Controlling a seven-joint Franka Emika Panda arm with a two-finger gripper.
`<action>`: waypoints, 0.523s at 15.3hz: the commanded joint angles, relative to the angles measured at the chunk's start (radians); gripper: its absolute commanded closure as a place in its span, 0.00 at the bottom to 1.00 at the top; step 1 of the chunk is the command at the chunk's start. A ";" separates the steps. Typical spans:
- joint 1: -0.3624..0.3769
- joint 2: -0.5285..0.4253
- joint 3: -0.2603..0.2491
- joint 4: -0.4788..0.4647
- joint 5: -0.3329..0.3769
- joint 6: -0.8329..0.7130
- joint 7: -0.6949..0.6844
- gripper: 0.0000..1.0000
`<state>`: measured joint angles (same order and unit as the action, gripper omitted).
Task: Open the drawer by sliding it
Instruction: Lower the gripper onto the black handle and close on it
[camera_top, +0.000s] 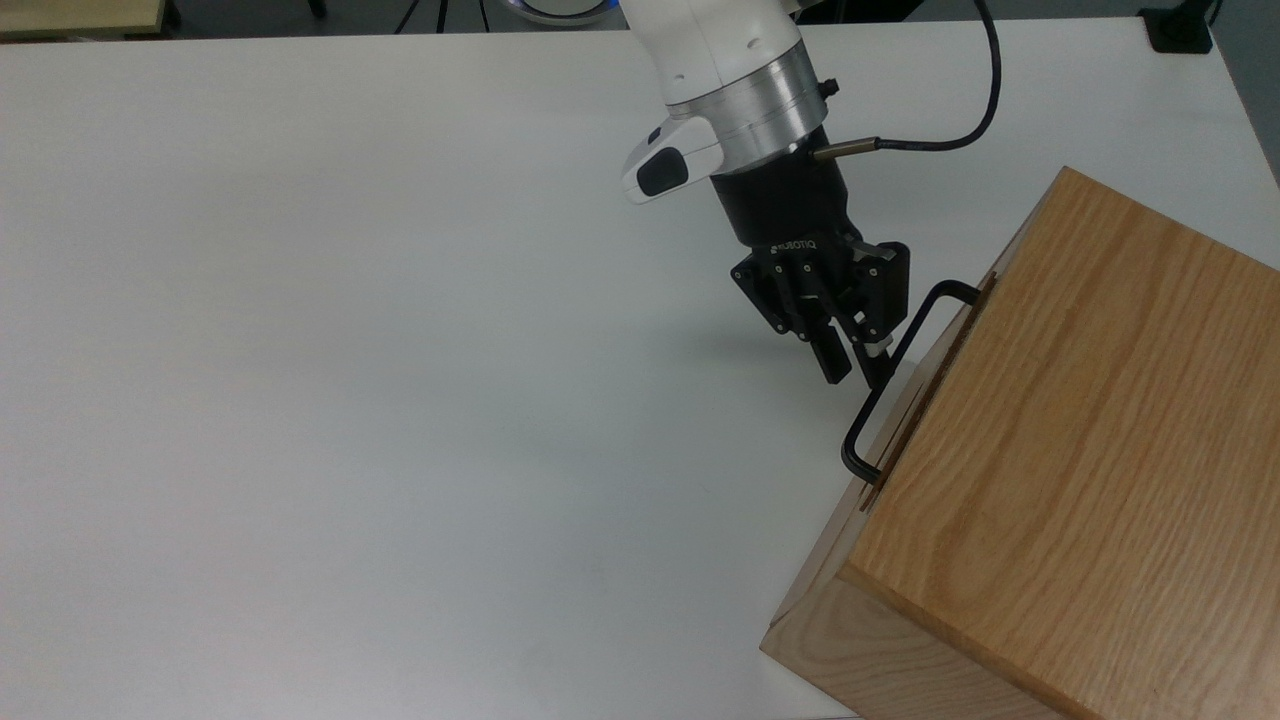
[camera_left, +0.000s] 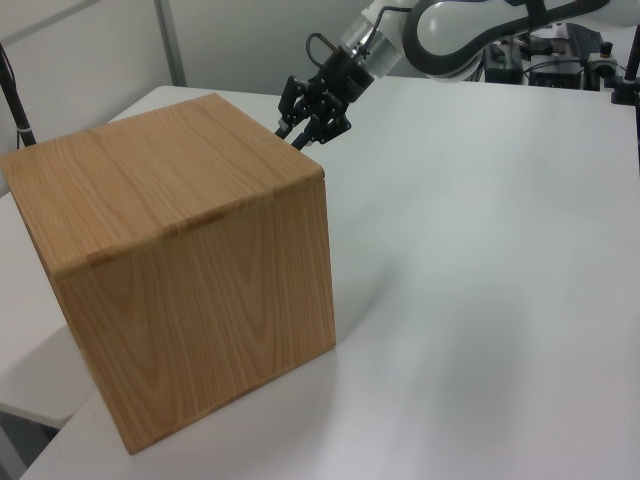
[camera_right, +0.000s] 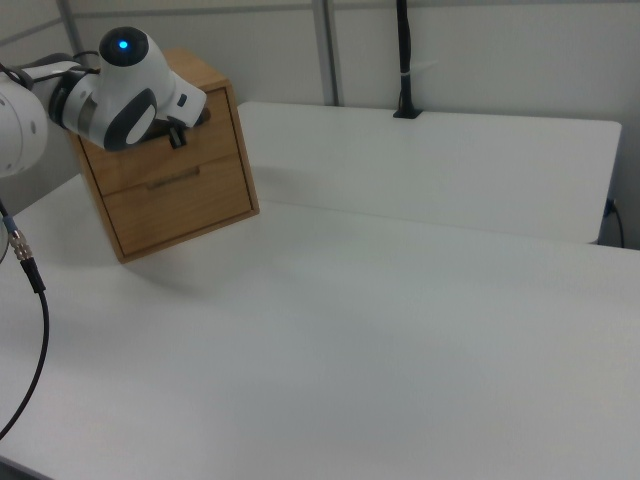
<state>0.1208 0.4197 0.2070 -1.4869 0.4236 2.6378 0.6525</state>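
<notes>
Drawer: top drawer (camera_right: 160, 155) of the oak box, its front panel facing the white table; in the top view the panel (camera_top: 925, 385) sits flush or very nearly flush with the casing edge.
Gripper: the black two-finger gripper (camera_top: 852, 365) points down and toward the box from the top view's upper left, its fingers drawn close together with a narrow gap between the tips.
Grip: the finger nearer the box lies against the bar of the handle; whether the bar is truly pinched between both fingers is hard to judge, as the black parts merge.
Handle: black U-shaped bar (camera_top: 885, 385) standing off the drawer front, both ends running into the panel; the fingers meet it about midway along.
Left view: the gripper (camera_left: 305, 135) hangs just past the far upper edge of the box, with the handle hidden behind the box.
Arm: white links and a silver wrist ring (camera_top: 755, 95) rise from the gripper toward the top view's upper edge, with a black cable (camera_top: 950, 130) looping off the wrist.
Box: the oak-grain casing (camera_top: 1080, 480) stands on the table (camera_top: 350, 350) at the top view's right; the right view shows a second drawer front (camera_right: 185, 205) below the upper one.
</notes>
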 joint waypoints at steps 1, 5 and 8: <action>-0.038 0.002 0.050 0.013 0.011 -0.082 -0.063 0.56; -0.058 0.002 0.075 0.013 0.011 -0.085 -0.065 0.56; -0.058 0.002 0.083 0.010 0.009 -0.085 -0.074 0.63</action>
<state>0.0778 0.4216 0.2658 -1.4824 0.4236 2.5816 0.6117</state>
